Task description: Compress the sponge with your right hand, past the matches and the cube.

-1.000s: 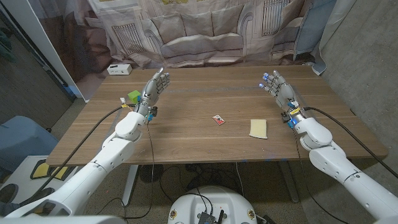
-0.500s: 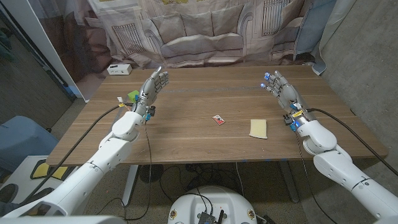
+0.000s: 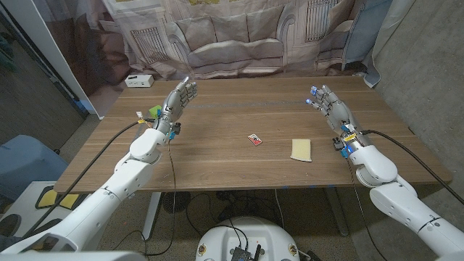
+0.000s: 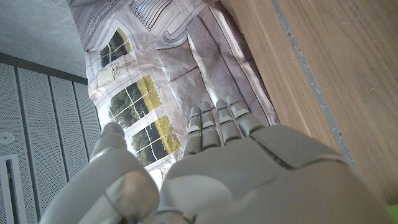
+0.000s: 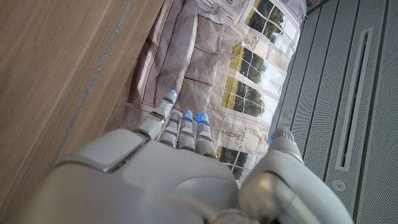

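fingers of right hand (image 3: 330, 109) spread, holding nothing, well apart from sponge (image 3: 301, 150)

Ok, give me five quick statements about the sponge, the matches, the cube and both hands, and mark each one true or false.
1. The right hand holds nothing, fingers apart. True.
2. The sponge is squeezed in the right hand. False: it lies untouched on the table, apart from that hand.
3. The matches lie between the sponge and the left hand in the head view. True.
4. The green cube sits beside the sponge. False: it is on the far side of the table, by the left hand.
5. The left hand grips the cube. False: it holds nothing.
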You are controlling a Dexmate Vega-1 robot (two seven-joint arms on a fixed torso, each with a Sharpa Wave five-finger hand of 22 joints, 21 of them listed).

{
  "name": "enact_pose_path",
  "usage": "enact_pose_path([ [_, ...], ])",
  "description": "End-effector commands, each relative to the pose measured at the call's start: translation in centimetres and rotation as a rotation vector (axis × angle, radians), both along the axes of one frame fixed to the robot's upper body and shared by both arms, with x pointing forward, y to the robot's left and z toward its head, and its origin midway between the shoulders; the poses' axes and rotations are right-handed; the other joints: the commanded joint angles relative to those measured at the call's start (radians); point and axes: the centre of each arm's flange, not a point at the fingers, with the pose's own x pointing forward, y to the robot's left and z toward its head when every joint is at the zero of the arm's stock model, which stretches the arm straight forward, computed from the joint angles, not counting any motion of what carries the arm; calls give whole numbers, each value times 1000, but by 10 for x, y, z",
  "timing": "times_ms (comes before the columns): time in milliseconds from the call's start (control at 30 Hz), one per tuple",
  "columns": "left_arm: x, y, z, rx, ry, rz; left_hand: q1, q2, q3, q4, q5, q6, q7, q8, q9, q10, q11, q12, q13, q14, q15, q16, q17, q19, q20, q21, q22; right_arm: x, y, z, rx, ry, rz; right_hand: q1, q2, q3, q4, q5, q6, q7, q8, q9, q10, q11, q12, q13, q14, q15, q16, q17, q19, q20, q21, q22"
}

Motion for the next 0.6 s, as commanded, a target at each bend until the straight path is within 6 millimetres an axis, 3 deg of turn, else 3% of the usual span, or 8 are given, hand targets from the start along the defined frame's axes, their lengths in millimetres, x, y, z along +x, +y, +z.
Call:
enact_pose_path([
  [33, 2, -5, 3, 13, -7, -8, 13, -5, 3, -1, 1, 11, -1, -1, 5, 8, 0, 0, 2, 8, 0, -3, 4, 7, 1, -1, 3, -15, -3, -10, 3, -5, -21, 16, -2, 6, -2, -1, 4, 1, 0, 4, 10, -4, 5, 5, 7, 4, 1, 2, 14, 0, 0, 3],
  [600, 9, -10, 8, 17, 3, -8, 16, -4, 4, -2, 1, 16, -1, -3, 5, 13, 3, -1, 2, 13, 0, -6, 4, 12, 2, -4, 4, -33, -5, -29, 25, -6, -31, 26, 3, 10, -5, -2, 9, -1, -1, 4, 15, -7, 3, 5, 13, 2, 0, 2, 21, -1, -1, 3],
])
